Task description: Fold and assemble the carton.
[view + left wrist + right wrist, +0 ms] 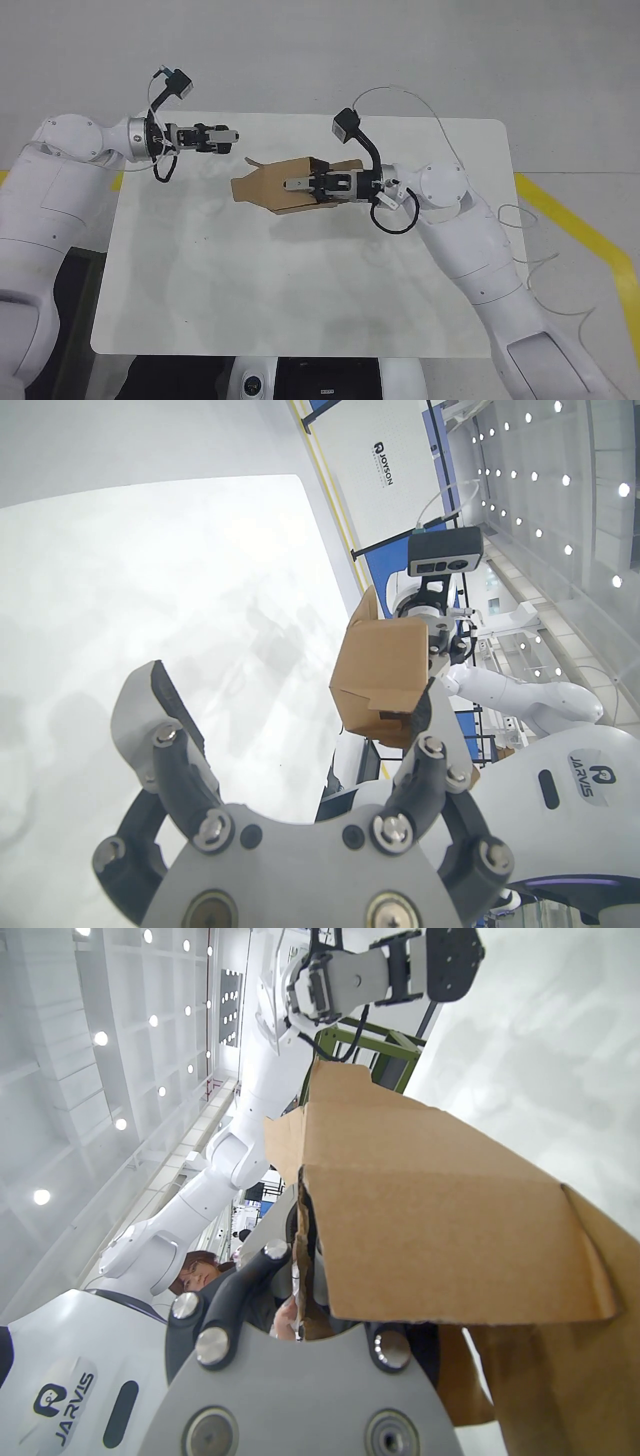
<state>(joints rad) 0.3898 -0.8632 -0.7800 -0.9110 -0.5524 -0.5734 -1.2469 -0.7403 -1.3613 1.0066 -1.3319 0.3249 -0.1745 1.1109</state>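
Observation:
A brown cardboard carton is held over the back middle of the white table, partly folded, with loose flaps at both ends. My right gripper is shut on one of its walls. In the right wrist view the carton covers one finger, and the wall's edge runs between the fingers at the right gripper. My left gripper stands open near the table's back left, apart from the carton and pointing toward it. Its open fingers frame mostly bare table in the left wrist view, with the carton off by the right-hand finger.
The table has rounded corners, with bare surface in front of and to both sides of the carton. Yellow floor tape runs past the table's right side. The left gripper appears just beyond the carton in the right wrist view.

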